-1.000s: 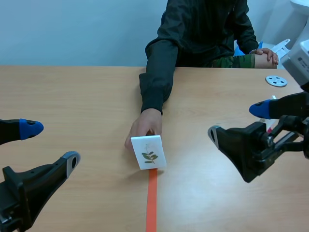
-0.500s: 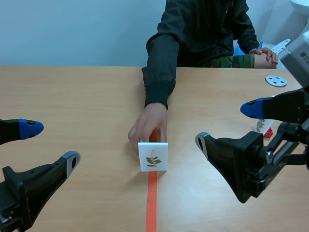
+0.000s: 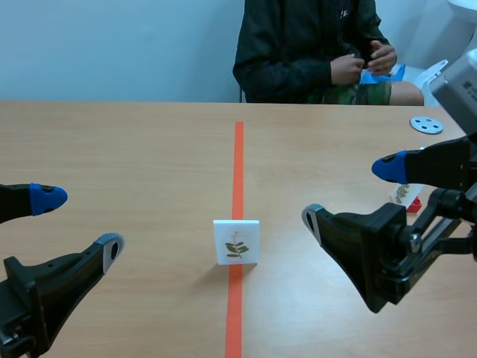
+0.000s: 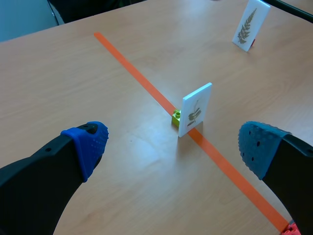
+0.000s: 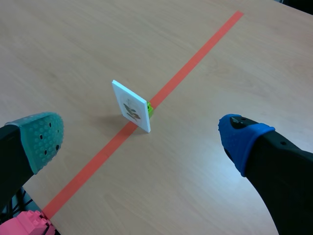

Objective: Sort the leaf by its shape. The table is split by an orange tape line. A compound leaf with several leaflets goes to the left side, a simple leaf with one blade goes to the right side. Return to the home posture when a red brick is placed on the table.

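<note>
White leaf card (image 3: 236,242) sits on the orange tape line (image 3: 238,164), left tool (image 3: 79,221) and right tool (image 3: 350,192) both released; looks compound, so grab it, go left.

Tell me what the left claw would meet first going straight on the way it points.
Probably the leaf card standing on the tape line, ahead of the open left claw; depth is unclear.

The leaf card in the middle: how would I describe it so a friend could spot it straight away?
Follow the orange tape line that runs down the middle of the wooden table. The leaf card stands upright right on that line. Unlike the other card off to the right on a red base, it sits on a green brick.
</note>
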Controlling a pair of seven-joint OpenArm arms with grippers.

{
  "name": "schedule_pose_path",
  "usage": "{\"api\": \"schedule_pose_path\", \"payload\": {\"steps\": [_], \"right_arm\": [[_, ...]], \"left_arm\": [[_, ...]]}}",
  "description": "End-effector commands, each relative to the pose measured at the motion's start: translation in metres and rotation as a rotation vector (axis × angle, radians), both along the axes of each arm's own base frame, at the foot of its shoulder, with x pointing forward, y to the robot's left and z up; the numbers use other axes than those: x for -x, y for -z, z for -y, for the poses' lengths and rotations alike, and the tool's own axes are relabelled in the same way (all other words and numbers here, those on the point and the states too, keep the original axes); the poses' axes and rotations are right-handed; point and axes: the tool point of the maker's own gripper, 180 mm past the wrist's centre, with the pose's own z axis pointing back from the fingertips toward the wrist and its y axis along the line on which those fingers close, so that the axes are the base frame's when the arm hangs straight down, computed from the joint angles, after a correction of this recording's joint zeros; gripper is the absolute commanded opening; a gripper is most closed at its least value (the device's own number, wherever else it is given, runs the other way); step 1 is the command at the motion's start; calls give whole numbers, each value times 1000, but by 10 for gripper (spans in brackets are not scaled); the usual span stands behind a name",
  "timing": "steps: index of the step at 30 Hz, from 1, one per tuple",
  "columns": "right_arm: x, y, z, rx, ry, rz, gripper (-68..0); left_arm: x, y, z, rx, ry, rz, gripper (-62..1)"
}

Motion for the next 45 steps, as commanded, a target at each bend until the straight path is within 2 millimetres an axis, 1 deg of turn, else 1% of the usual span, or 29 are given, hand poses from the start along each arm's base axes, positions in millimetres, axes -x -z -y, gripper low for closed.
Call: {"api": "schedule_pose_path", "payload": {"steps": [1, 4, 9, 12, 18, 24, 34, 38, 45], "right_arm": [[-3, -3, 1, 3, 1, 17, 4], [-4, 4, 5, 5, 9, 2, 4], [-10, 26, 11, -15, 32, -44, 4], [-15, 41, 10, -31, 23, -68, 4], [-31, 69, 4, -28, 5, -79, 4], [-46, 92, -14, 0, -50, -50, 4], [-63, 130, -59, 26, -166, 2, 4], [-66, 140, -77, 28, -206, 22, 4], [-73, 149, -102, 55, -238, 58, 4]], "left_arm": [[-2, -11, 4, 24, 1, 33, -37], [-2, -11, 4, 24, 1, 33, -37], [-2, -11, 4, 25, 0, 33, -37], [-2, -11, 4, 25, 0, 33, -37], [-2, -11, 4, 25, 0, 33, -37], [-2, -11, 4, 25, 0, 33, -37], [-2, -11, 4, 25, 0, 33, -37], [-2, -11, 4, 25, 0, 33, -37], [-2, -11, 4, 25, 0, 33, -37]]}}
